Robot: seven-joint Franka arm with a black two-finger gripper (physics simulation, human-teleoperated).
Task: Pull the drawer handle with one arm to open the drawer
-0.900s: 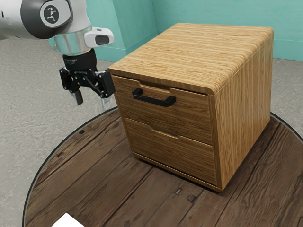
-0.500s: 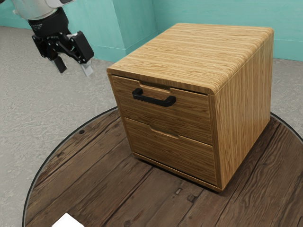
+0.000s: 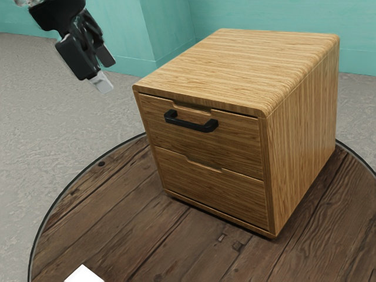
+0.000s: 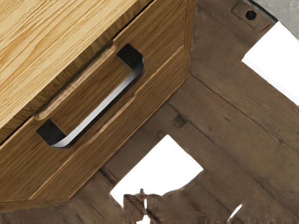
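A light wooden cabinet (image 3: 252,64) with two drawers stands on a round dark wooden table (image 3: 117,223). The top drawer (image 3: 235,144) looks shut and carries a black bar handle (image 3: 191,121); in the wrist view the handle (image 4: 93,109) runs slantwise across the drawer front. My gripper (image 3: 94,76) hangs high at the exterior view's upper left. It is well off the cabinet and above handle height, open, with nothing between its fingers. The lower drawer (image 3: 217,188) shows a notch and no handle.
A small white object (image 3: 82,275) lies at the table's front edge. Grey floor (image 3: 47,135) surrounds the table, and a teal wall (image 3: 153,29) stands behind. White patches (image 4: 159,168) break the table planks in the wrist view.
My hand has risen and drawn back to the exterior view's upper left, away from the cabinet's top corner, and has turned. The cabinet and its drawers have not moved.
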